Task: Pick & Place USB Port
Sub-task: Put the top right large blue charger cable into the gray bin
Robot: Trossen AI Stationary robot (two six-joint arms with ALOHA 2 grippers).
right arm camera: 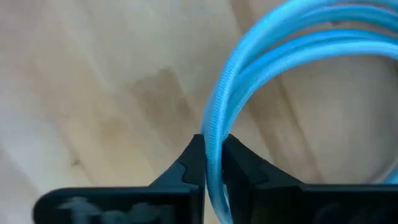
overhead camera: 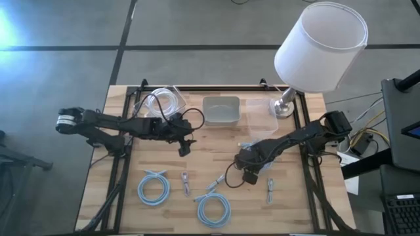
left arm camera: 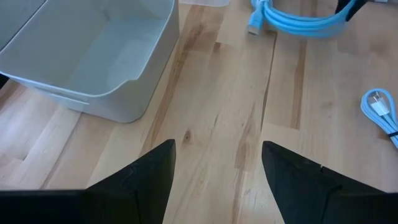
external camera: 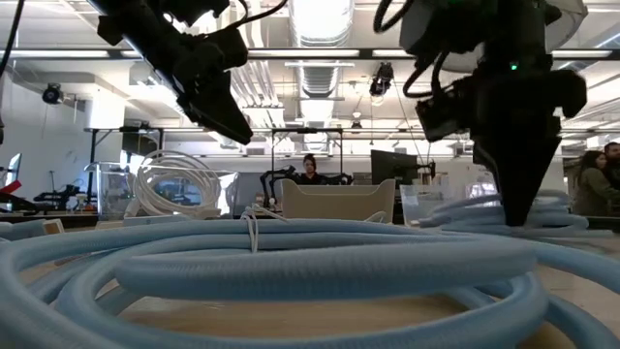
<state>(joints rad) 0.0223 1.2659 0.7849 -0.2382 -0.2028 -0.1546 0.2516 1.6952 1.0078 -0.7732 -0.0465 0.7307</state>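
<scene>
Blue cable: a light-blue coiled cable [right arm camera: 261, 74] lies on the wooden tabletop [overhead camera: 216, 141] at centre-right, and the right end effector [overhead camera: 250, 176] has its fingers pinched shut on one strand of the coil, as the right wrist view shows.
Right arm: reaches in from the right edge, its end effector down at the tabletop, nearer than the bins.
Left arm: the left end effector [overhead camera: 184, 148] hovers above bare wood left of centre, fingers spread wide, nothing between them.
Bins: a grey bin [overhead camera: 221, 111] stands at the far middle of the tabletop, with a clear bin [overhead camera: 261, 113] just to its right; neither shows a blue cable inside in the high view.
Other cables: two more blue coils rest on the near side, one at near left [overhead camera: 153, 187] and one at near centre [overhead camera: 214, 210], with short loose cable pieces [overhead camera: 186, 183] between them and one [overhead camera: 270, 191] at near right.
Clear coil: a transparent cable loop [overhead camera: 162, 101] sits at the far left, behind the left arm.
Lamp: a white-shaded lamp [overhead camera: 319, 47] stands at the far right corner.
Progress: early, by my reading. The grip on one cable looks made, but it is not yet lifted clear, and carrying it to a bin, releasing it and dealing with the remaining coils are all left.
</scene>
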